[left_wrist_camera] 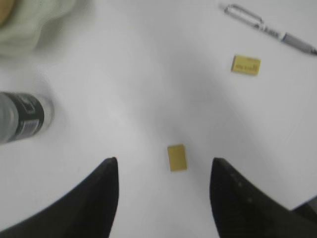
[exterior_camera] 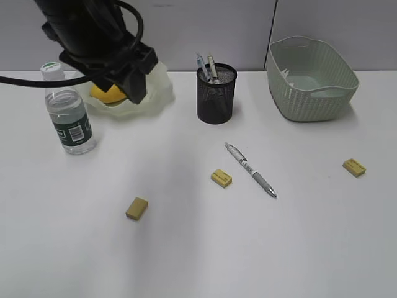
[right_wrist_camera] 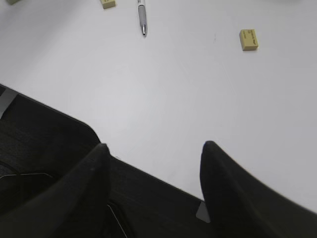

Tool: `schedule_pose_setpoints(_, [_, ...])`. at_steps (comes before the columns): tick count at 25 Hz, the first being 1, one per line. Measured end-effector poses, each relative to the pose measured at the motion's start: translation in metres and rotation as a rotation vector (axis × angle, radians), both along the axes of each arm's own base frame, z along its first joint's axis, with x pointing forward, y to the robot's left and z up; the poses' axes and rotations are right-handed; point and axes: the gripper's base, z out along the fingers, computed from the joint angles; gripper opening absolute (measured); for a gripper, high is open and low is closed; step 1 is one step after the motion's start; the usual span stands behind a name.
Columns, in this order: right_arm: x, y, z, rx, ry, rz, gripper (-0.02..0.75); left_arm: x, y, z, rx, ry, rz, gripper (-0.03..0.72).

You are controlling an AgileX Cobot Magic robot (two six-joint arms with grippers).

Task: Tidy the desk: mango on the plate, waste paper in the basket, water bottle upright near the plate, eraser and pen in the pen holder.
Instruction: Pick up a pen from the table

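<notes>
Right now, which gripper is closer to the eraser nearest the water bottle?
Left. The left gripper hangs open above that eraser. The right gripper sits back over the desk's front edge, far away.

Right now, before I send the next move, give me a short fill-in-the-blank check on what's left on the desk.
1. The number of erasers lying loose on the desk is ____.
2. The mango lies on the ____.
3. The bottle stands ____.
4. The loose pen lies between the holder and the desk's ____ edge.

Missing words: three; plate; upright; near
</notes>
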Motion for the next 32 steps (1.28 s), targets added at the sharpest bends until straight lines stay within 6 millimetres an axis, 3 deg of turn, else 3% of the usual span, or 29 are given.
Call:
schedule_pose_setpoints(6, [0.000, 0.000, 0.000, 0.000, 0.000, 0.000, 0.456, -0.018, 0.010, 0.015, 0.007, 0.037, -0.022, 0.375])
schedule_pose_setpoints(11, [0.000, 0.000, 0.000, 0.000, 0.000, 0.000, 0.456, -0.048, 0.032, 0.015, 0.017, 0.056, -0.024, 0.366])
schedule_pose_setpoints(16, [0.000, 0.000, 0.000, 0.000, 0.000, 0.000, 0.456, -0.100, 0.068, 0.006, 0.017, 0.071, -0.023, 0.365])
schedule_pose_setpoints(26, [0.000, 0.000, 0.000, 0.000, 0.000, 0.000, 0.456, -0.204, 0.142, -0.011, -0.125, -0.133, -0.027, 0.365])
schedule_pose_setpoints(29, [0.000, 0.000, 0.000, 0.001, -0.001, 0.000, 0.456, -0.226, 0.158, -0.018, -0.171, -0.200, -0.029, 0.370])
schedule_pose_setpoints(32, [0.000, 0.000, 0.000, -0.001, -0.001, 0.000, 0.456, -0.246, 0.171, -0.020, -0.236, -0.279, -0.030, 0.421])
